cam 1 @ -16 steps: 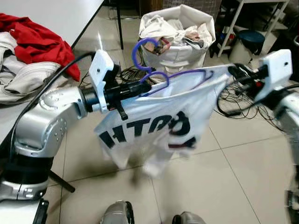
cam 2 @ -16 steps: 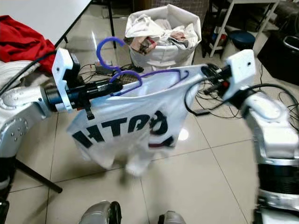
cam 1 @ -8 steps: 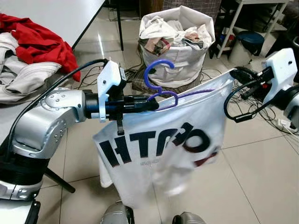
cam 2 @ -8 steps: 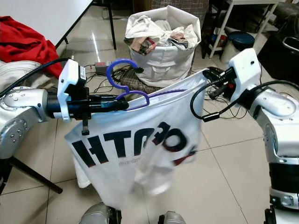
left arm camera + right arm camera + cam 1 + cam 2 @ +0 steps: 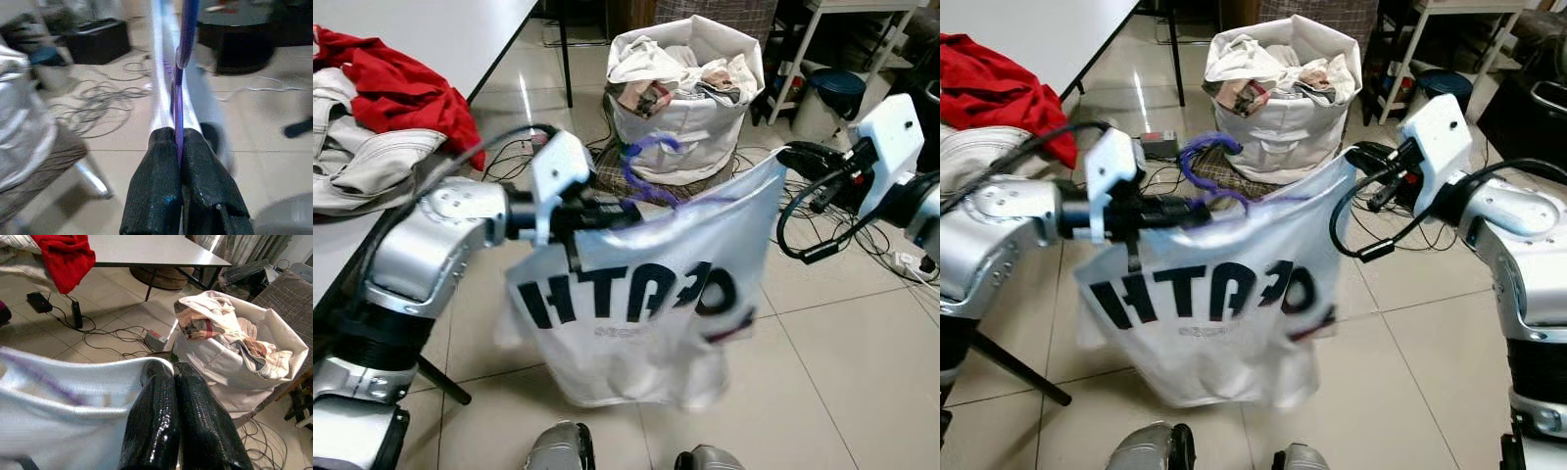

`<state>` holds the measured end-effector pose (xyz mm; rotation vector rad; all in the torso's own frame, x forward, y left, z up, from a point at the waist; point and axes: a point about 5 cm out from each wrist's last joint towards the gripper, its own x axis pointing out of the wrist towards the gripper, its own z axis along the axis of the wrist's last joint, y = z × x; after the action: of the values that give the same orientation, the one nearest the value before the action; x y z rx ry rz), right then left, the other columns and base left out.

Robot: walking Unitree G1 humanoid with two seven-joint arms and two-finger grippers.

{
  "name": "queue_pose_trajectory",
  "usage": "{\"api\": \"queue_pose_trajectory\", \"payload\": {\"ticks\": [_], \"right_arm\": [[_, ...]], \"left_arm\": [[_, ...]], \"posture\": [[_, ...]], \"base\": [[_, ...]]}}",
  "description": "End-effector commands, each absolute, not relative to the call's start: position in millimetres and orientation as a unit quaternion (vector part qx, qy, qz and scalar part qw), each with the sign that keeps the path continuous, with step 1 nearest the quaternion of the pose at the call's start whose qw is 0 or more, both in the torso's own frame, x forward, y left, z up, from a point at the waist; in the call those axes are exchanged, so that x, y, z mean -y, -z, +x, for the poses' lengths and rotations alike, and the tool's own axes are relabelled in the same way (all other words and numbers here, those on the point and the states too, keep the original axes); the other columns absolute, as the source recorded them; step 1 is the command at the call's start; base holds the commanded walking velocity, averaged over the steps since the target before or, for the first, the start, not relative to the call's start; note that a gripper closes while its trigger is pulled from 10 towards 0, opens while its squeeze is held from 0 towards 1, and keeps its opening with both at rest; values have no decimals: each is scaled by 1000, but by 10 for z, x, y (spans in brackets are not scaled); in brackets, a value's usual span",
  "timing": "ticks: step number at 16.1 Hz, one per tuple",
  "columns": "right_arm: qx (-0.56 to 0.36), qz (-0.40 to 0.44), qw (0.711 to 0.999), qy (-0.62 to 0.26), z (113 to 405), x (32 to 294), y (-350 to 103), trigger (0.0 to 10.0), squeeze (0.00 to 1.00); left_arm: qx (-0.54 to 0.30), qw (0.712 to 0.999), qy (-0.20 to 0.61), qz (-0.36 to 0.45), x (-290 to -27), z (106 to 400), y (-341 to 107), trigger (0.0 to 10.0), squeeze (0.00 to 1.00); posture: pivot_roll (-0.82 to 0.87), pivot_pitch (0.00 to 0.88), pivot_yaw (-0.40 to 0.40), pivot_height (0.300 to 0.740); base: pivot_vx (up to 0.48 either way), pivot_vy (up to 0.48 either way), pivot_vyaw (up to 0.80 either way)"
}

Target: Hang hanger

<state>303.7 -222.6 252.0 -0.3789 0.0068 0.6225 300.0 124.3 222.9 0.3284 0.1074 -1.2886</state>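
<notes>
A white T-shirt point(image 5: 636, 304) with black letters hangs on a purple hanger point(image 5: 651, 171), held up over the tiled floor between my two arms. My left gripper point(image 5: 617, 213) is shut on the hanger's purple bar point(image 5: 178, 110) near the hook. My right gripper point(image 5: 785, 157) is shut on the shirt's far shoulder edge point(image 5: 146, 369). The hanger's hook point(image 5: 1203, 155) sticks up and is blurred. The shirt's lower hem hangs loose near my feet.
A white laundry bag point(image 5: 690, 83) full of clothes stands just behind the shirt. A white table point(image 5: 440, 29) at the left carries a red garment point(image 5: 396, 83) and a beige one point(image 5: 357, 162). Cables point(image 5: 822, 211) lie on the floor at right, by a shelf and a bin point(image 5: 832, 93).
Both arms have shifted the hanger and shirt a little toward me and lower. The shirt has swung and now hangs flatter, with its lettering more level.
</notes>
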Motion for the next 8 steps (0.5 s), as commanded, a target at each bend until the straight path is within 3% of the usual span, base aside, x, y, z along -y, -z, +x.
{"api": "queue_pose_trajectory", "payload": {"ticks": [1,3,5,8], "right_arm": [[12,-190,930,-315,3043,2182,-2615,0,0],[11,-200,925,-324,3086,2133,-2626,0,0],[15,-203,922,-331,3103,2090,-2653,0,0],[16,-204,915,-349,3097,2004,-2664,0,0]], "left_arm": [[-39,762,626,164,-1137,2957,-2310,0,0],[-50,721,669,171,-983,2879,-2250,0,0],[-54,721,668,176,-926,2886,-2221,0,0],[-56,778,598,185,-888,3097,-2187,0,0]], "posture": [[-75,50,-1,740],[-77,51,-2,740],[-78,53,-2,740],[-76,54,-6,740]], "base": [[0,0,0],[0,0,0],[0,0,0],[0,0,0]]}}
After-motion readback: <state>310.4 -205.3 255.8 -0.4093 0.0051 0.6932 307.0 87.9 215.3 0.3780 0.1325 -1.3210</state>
